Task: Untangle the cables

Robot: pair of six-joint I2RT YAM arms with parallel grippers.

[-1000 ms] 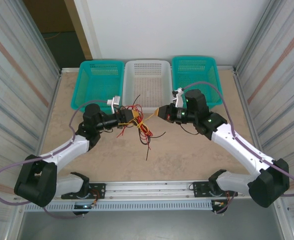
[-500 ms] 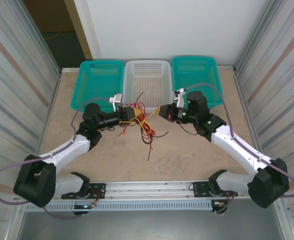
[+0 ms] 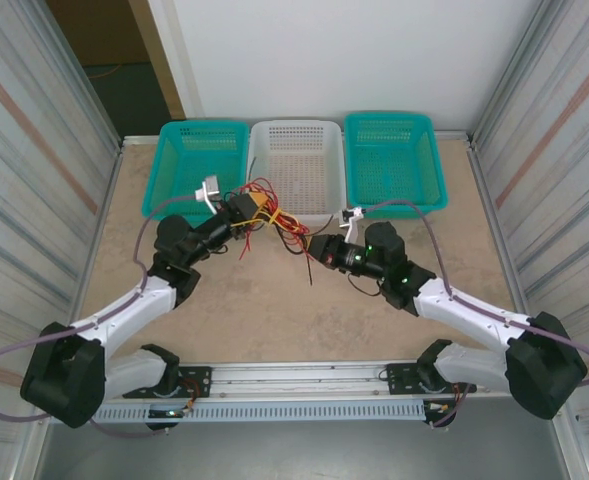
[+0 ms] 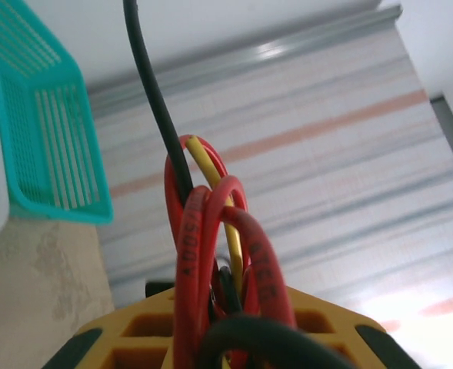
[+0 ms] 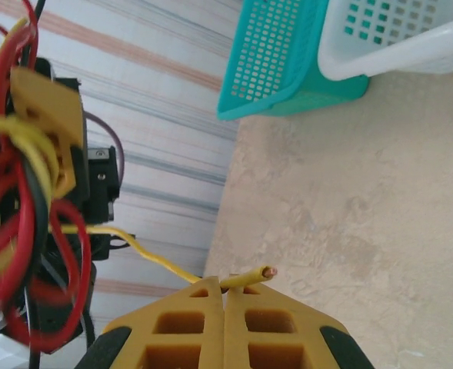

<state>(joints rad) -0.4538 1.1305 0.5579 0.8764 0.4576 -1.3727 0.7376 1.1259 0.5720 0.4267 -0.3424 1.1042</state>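
1. The left gripper (image 4: 224, 330), its yellow ribbed fingers (image 4: 341, 332) drawn in narrow, clamps a tangle of thin red, yellow and black cables (image 4: 211, 231). Red loops and a yellow strand rise from between the jaws, and one black strand climbs out of the wrist view.
2. The right gripper (image 5: 224, 296), its yellow fingers (image 5: 303, 332) pressed flat together, pinches the bare-tipped end of a single thin yellow cable (image 5: 245, 277). That cable runs in a shallow curve across to the tangle at the left gripper.
3. Seen from above, the left gripper holds the tangle raised over the beige, stone-patterned tabletop (image 3: 274, 320), just before the near left corner of a white plastic mesh basket (image 3: 294, 160). The right gripper sits nearer the arm bases and to the right, apart from its partner.
4. Loose red and black ends dangle between the two grippers; whether their tips touch the tabletop cannot be told.
5. The white basket stands at the far edge between a teal plastic mesh basket on the left (image 3: 196, 165) and a matching teal basket on the right (image 3: 394, 160).
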